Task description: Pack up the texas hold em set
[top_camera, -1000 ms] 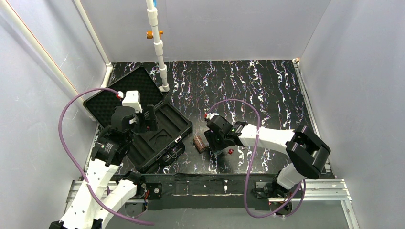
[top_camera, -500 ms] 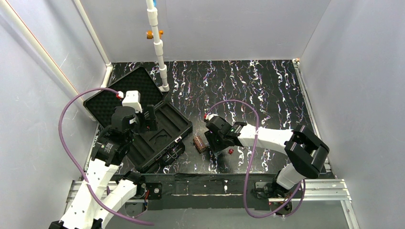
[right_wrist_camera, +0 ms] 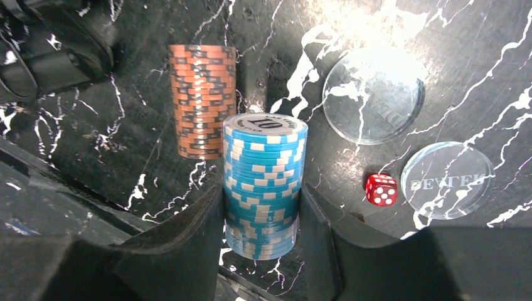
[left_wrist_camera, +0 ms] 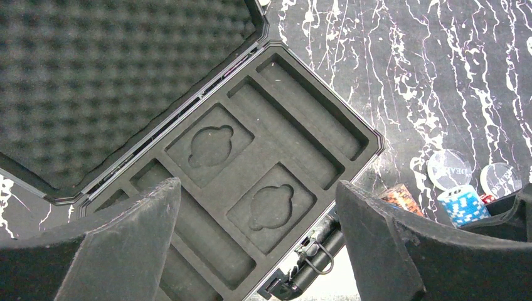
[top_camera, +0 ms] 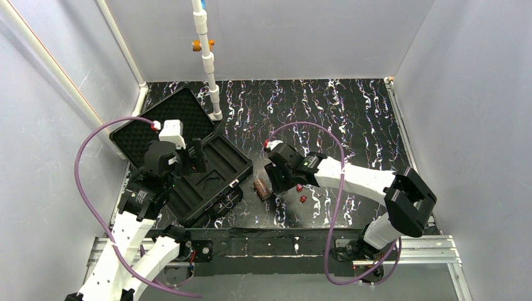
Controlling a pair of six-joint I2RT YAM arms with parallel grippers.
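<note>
1. Missing a slot could topple the blue stack [right_wrist_camera: 265,169]; the case [left_wrist_camera: 295,135] lies open, every slot bare, left gripper [left_wrist_camera: 256,188] spread apart above.
2. The right gripper [right_wrist_camera: 262,213] clamps that stack near the brown stack [right_wrist_camera: 202,100]; a loose pinch would spill it.
3. Two discs [right_wrist_camera: 370,94] and a die [right_wrist_camera: 381,189] lie on the table [top_camera: 351,113] beside them.

Gripper [right_wrist_camera: 262,210] at lower centre, fingers [right_wrist_camera: 188,241] pressed on either side of blue-white chip stack [right_wrist_camera: 263,182]. Stack upright, top chip marked "10". Brown chip stack [right_wrist_camera: 202,100] just behind, up and left; contact unclear. Two clear discs on right: one [right_wrist_camera: 371,94] upper, one [right_wrist_camera: 446,179] lower. Red die [right_wrist_camera: 381,189] just beside lower disc's left edge. Black marbled table [right_wrist_camera: 94,138] underneath.
</note>
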